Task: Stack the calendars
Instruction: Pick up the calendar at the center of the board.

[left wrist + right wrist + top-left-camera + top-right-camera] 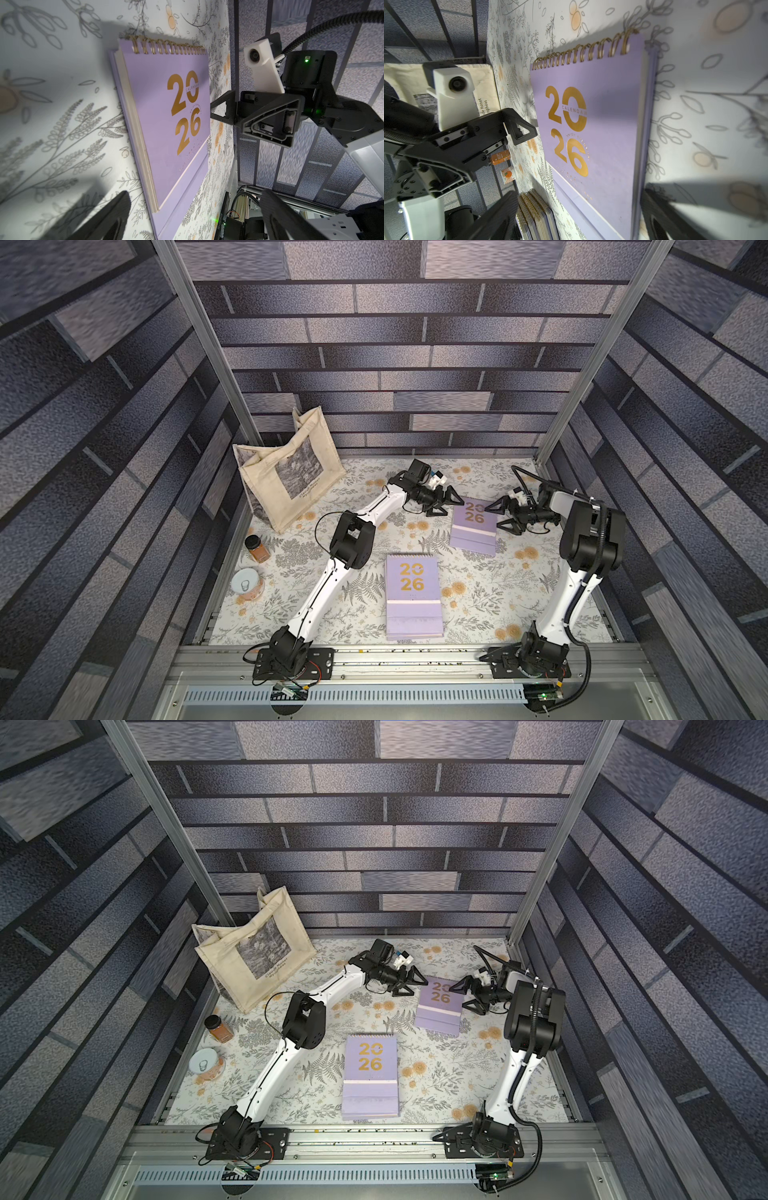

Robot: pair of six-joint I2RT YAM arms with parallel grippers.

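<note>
The job looks nearly finished. A stack [413, 597] of lavender calendars lies flat near the middle of the table's [478, 605] front edge, spiral end toward the back. The right wrist view shows several spiral bindings piled one on another there [537, 214], though the exact count is unclear. No peach cover shows anywhere, and I cannot tell whether it is buried in the stack.

One lone calendar [473, 526] is left. It lies flat toward the back edge, right of centre, well apart from the stack, cover up with the gold numerals showing.

Both arms reach to its spiral end. The left gripper [451, 506] stands wide open just beside its left edge, holding nothing. The right gripper [494, 517] is also spread wide and empty at the opposite edge, with one finger over the corner by the binding. In neither wrist view do the jaws close on the cover.

As I judge it, what is left is to grasp this last calendar, carry it to the front and lay it squarely on the stack.
</note>
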